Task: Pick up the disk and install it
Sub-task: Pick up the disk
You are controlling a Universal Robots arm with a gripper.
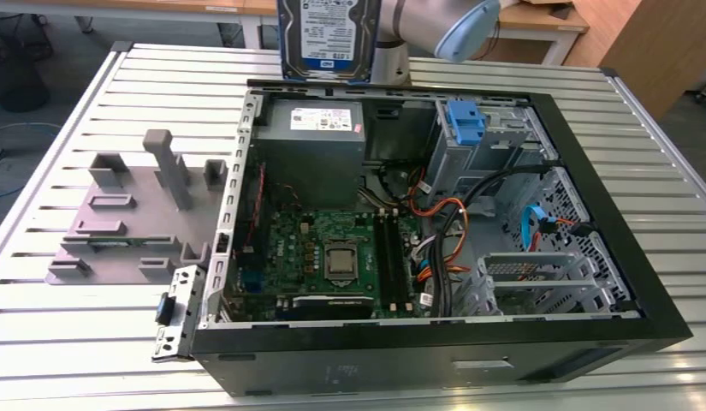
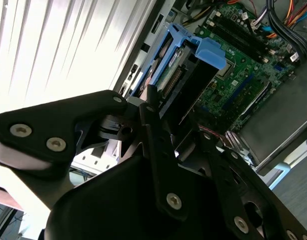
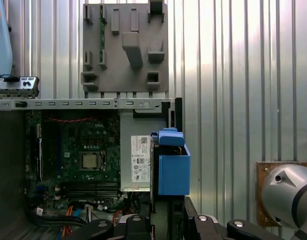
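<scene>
OK, hand (image 2: 169, 109) is clamped on the disk (image 2: 186, 67), pinching one end across its flat faces, nothing else in it. The disk hangs upright in the air, clear of the open computer case (image 1: 444, 338), above the case wall by the power supply (image 1: 312, 137), toward the table's (image 1: 68, 342) far edge in the exterior view. My read: stiff, dense metal slab, shock-sensitive, and the smooth faces could slip. The blue carrier (image 3: 173, 172) likely flexes, so grip metal, not plastic.
</scene>
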